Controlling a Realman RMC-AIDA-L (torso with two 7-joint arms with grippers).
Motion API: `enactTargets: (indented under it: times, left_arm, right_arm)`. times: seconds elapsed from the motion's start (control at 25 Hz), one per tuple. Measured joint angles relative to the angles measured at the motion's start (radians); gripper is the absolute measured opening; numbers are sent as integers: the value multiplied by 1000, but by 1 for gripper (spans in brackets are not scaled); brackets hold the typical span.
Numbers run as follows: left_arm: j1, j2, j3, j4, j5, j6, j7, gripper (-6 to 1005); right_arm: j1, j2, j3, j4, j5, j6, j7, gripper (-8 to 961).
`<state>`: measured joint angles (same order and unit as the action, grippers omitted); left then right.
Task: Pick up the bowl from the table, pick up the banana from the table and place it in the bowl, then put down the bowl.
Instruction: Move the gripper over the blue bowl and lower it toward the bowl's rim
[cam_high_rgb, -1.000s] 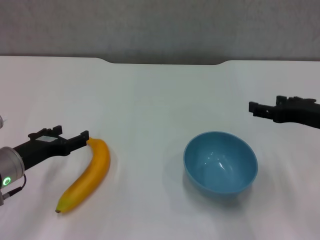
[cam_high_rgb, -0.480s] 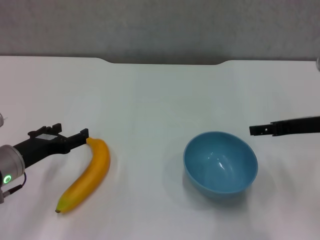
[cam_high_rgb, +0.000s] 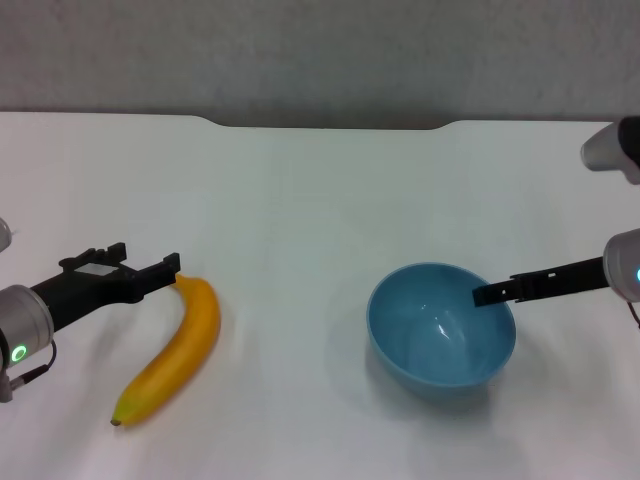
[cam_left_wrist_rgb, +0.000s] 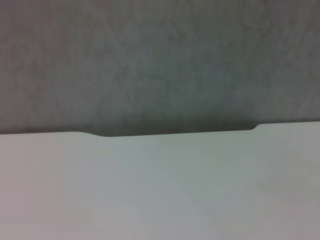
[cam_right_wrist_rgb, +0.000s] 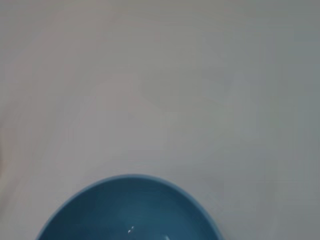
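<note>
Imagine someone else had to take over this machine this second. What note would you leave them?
Left gripper: at the banana's far end, low over the table, holding nothing.
Right gripper: reaching in over the light-blue bowl's right rim, not gripping it.
Bowl: upright and empty on the table, right of centre; banana lies on the left.
Done: nothing lifted so far.
Left: grip and lift the bowl, pick up the banana, place it in the bowl, set the bowl down.
</note>
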<state>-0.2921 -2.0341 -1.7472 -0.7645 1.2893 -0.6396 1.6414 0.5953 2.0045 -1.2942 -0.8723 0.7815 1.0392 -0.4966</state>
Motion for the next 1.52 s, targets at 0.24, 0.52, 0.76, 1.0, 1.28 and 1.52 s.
enactTargets:
  times: [0.24, 0.52, 0.76, 1.0, 1.28, 1.52]
  left_arm:
    - [-7, 0, 8, 7, 0, 10, 3, 890]
    - [-7, 0, 7, 6, 1, 11, -1, 890]
    - [-8, -2, 4, 4, 1, 11, -2, 890]
    - [-11, -4, 2, 6, 0, 11, 1, 890]
    - [-13, -6, 6, 9, -1, 36, 6, 887]
    - [-14, -6, 9, 10, -1, 37, 6, 877]
  right_arm:
    - [27, -3, -1, 49, -2, 9, 0, 860]
    - [56, -2, -1, 96, -16, 15, 1, 842]
    - [67, 1, -11, 128, -20, 8, 1, 826]
    - [69, 3, -17, 138, -21, -10, -3, 816]
    - [79, 4, -45, 170, -21, -60, -6, 781]
    - [80, 5, -69, 172, -12, -81, -8, 727]
